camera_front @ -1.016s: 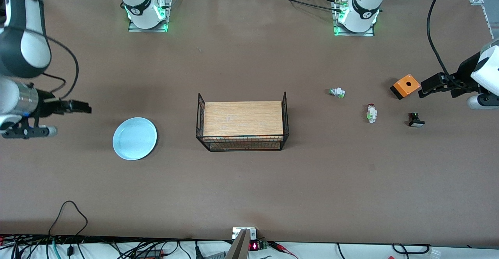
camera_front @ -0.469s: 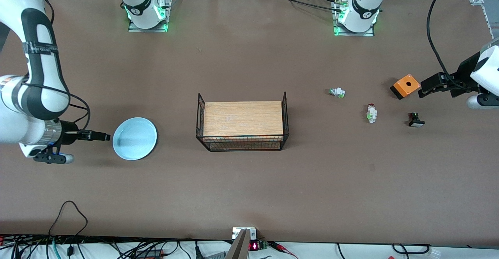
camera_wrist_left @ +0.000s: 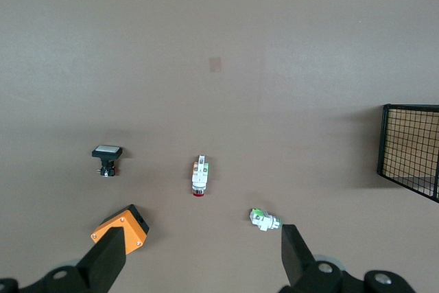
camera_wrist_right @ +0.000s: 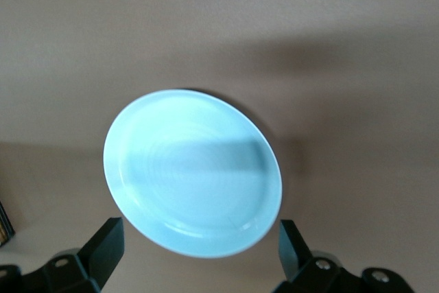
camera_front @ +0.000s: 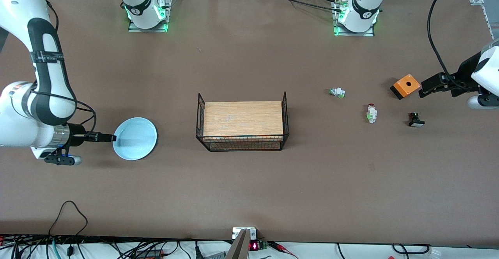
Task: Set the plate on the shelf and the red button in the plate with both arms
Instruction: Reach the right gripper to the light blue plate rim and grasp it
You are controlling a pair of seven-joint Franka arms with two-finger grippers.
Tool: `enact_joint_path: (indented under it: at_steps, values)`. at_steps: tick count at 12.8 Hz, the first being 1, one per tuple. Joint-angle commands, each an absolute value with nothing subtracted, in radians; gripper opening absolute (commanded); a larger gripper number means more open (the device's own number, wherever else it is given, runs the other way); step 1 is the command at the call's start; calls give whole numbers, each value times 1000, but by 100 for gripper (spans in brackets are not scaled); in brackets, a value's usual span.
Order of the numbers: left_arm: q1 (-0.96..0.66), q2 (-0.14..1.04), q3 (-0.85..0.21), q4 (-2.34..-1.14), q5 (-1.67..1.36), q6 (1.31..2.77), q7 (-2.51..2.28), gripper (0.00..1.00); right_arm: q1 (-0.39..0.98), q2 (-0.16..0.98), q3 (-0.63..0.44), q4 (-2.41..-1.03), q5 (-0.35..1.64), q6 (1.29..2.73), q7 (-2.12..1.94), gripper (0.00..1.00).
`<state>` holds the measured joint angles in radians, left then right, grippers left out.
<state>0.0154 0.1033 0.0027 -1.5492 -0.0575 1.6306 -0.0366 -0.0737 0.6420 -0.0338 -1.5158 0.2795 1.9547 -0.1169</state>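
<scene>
1. The plate (camera_front: 135, 138) lies flat on the table toward the right arm's end, beside the wire rack (camera_front: 243, 122) with its wooden top and well apart from it.
2. The right gripper (camera_front: 109, 137) is moving down toward the plate's rim on the side away from the rack; the right wrist view shows its 2 fingers (camera_wrist_right: 103, 252) spread wide, 1 to each side of the plate (camera_wrist_right: 192, 183), with nothing clasped.
3. The red button (camera_front: 371, 113) lies on its side toward the left arm's end of the table, untouched, between the white piece with a green tip (camera_front: 337, 92) and the small black-and-white piece (camera_front: 415, 120).
4. An orange box (camera_front: 406, 86) rests just beside the left gripper (camera_front: 425, 87), farther from the front camera than the red button.
5. The left gripper waits above the table by that box, its fingers (camera_wrist_left: 106, 262) released and wide apart, holding nothing; the red button (camera_wrist_left: 199, 176) shows between them in the left wrist view.
</scene>
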Motion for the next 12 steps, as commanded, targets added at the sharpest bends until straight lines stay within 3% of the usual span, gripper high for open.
enact_joint_path:
  at_steps: [1,9,12]
  values:
    - [15,98,2,-1557,-35,1626,-46,100,-77,710,-25,-1489,308,2018,-217,100]
    - [15,117,0,-1557,-35,1628,-40,100,-77,784,-23,-1491,305,2158,-327,100]
    - [15,120,0,-1566,-35,1626,-51,100,-78,793,-23,-1491,308,2166,-351,81]
